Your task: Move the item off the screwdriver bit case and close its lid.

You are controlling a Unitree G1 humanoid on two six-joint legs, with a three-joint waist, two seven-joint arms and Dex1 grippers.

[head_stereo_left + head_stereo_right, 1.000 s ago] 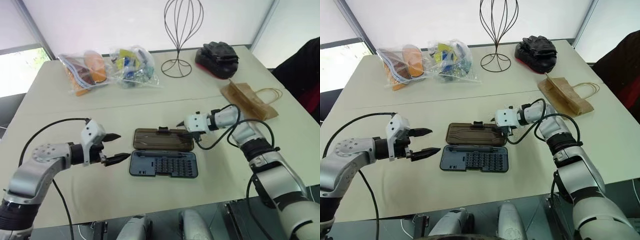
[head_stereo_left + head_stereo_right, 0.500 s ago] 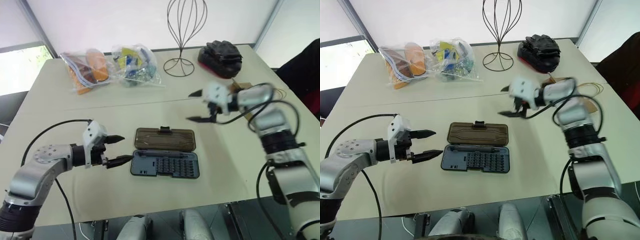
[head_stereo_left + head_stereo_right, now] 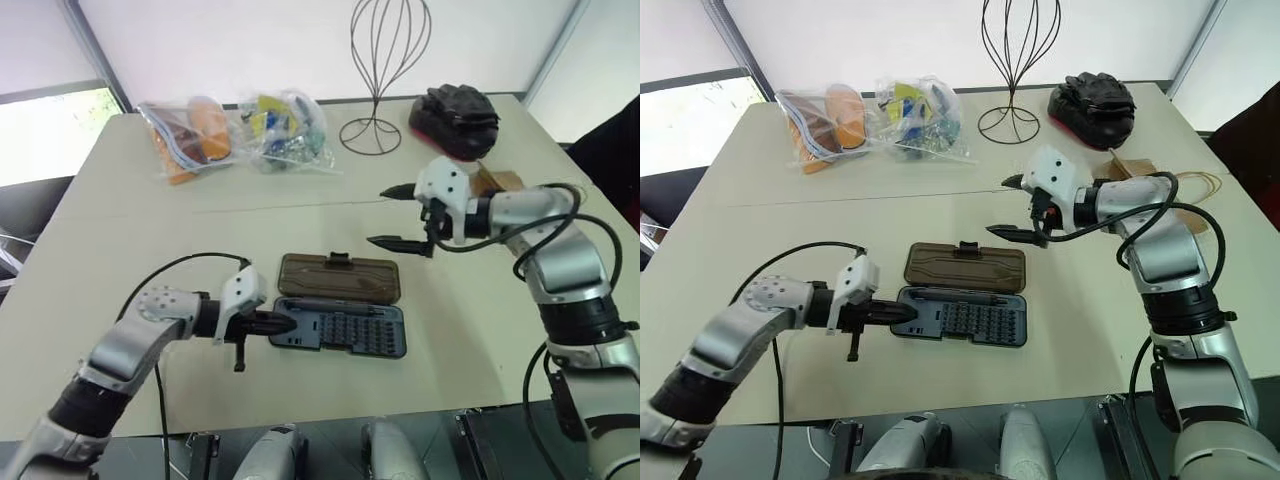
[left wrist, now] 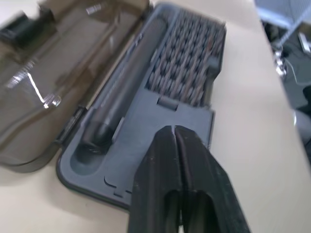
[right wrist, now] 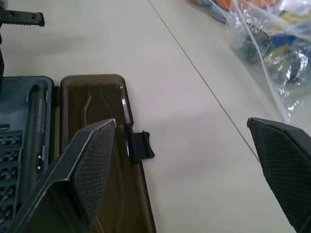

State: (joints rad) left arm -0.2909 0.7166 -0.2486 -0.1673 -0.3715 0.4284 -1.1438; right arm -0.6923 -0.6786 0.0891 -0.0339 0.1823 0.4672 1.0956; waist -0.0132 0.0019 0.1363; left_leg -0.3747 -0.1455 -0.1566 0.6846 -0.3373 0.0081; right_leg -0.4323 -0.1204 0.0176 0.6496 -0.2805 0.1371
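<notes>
Since the paper bag [image 3: 1140, 170] already lies on the table [image 3: 760, 220] off to my right, well apart from the case [image 3: 960, 318], only the lid [image 3: 965, 266] remains, folded back flat. I have my left hand [image 3: 902, 314] pinched shut, empty, its tips over the case's near end, arm reaching in low. My right hand [image 3: 1010, 206] hangs spread wide above the table, empty.

Even, bright daylight from the window [image 3: 50, 130] beyond the table's [image 3: 120, 230] far left corner. Shadows soft. Small glare on the lid [image 4: 43, 92]. Left wrist view's foreground fingers blur.
</notes>
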